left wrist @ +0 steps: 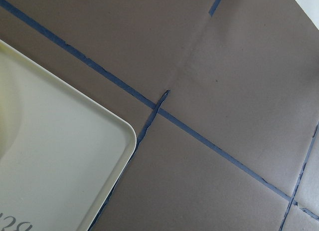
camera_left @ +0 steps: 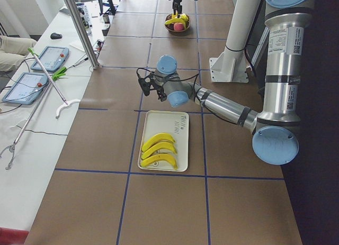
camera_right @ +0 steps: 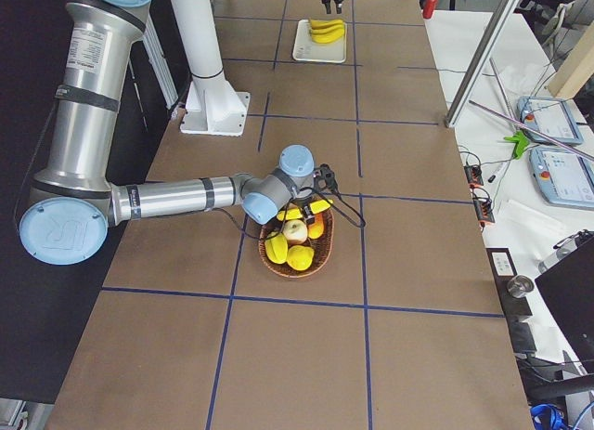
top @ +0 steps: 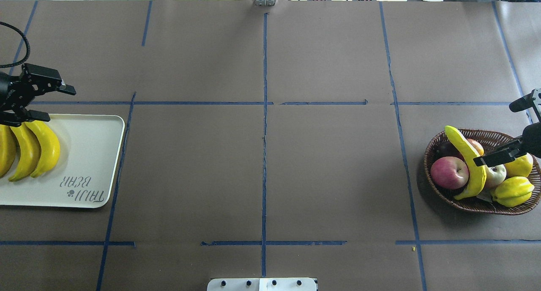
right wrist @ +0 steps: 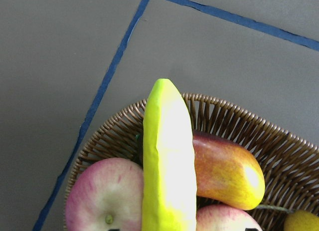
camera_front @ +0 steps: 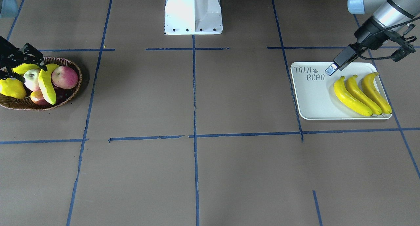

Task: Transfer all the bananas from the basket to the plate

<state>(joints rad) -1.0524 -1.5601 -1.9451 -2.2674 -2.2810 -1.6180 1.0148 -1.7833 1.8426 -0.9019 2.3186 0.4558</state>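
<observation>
four bananas [camera_front: 351, 96], two apples [camera_front: 64, 77], one basket [camera_front: 78, 85], one plate [camera_front: 311, 99]

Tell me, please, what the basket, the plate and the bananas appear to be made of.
Basket: woven brown wicker, matte; the ribs and braided rim show.
Plate: probably plastic or melamine, smooth off-white with a raised rim and printed lettering.
Bananas: likely artificial, moulded plastic; uniform bright yellow with a glossy sheen.

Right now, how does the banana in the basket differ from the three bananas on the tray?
Place: the lone banana is in the basket; the three bananas are on the plate. Pose: the lone banana leans across other fruit; the three lie flat, side by side. Grippers: the open right gripper hangs over the lone banana; the open left gripper is apart from the three. All are yellow and curved.
</observation>
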